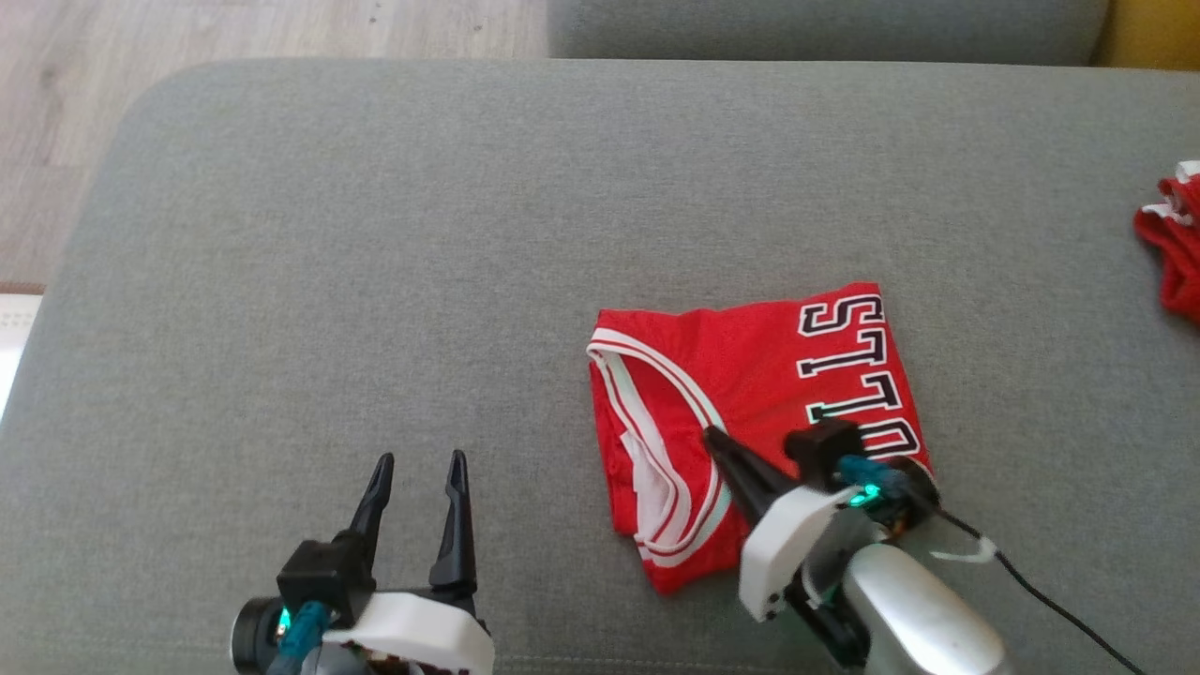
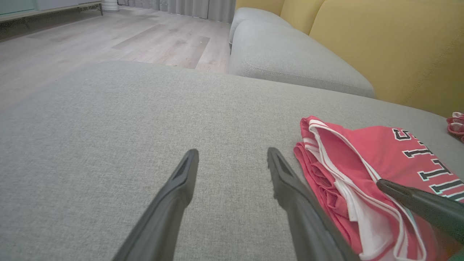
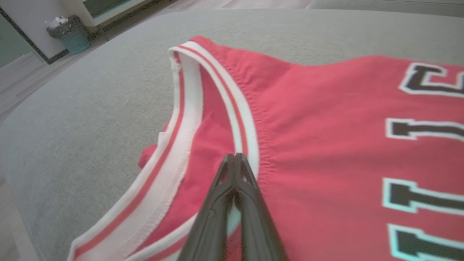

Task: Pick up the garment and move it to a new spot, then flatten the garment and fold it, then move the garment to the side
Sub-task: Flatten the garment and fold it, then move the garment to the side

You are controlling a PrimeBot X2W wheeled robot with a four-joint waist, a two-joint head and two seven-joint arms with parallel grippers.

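Nearer: right gripper (image 1: pixel 712 437) closed atop folded red white-trimmed jersey (image 1: pixel 783 375), pinch unclear; left gripper (image 1: pixel 420 461) open, empty, jersey at two o'clock.

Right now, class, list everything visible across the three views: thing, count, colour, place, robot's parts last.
near cushion: one, grey, under everything.
far cushion: one, grey, beyond it.
jersey: one, red with white trim and black letters, folded, right of centre.
second garment: one, red and white, at the far right edge.
backrest: one, yellow, behind the cushions.
floor: pale wood, past the near cushion.
bin: one, teal, on the floor.
cable: one, black, by the right arm.
left gripper: one, black, jaws open, left of the jersey.
right gripper: one, black, jaws shut on the jersey's trim.
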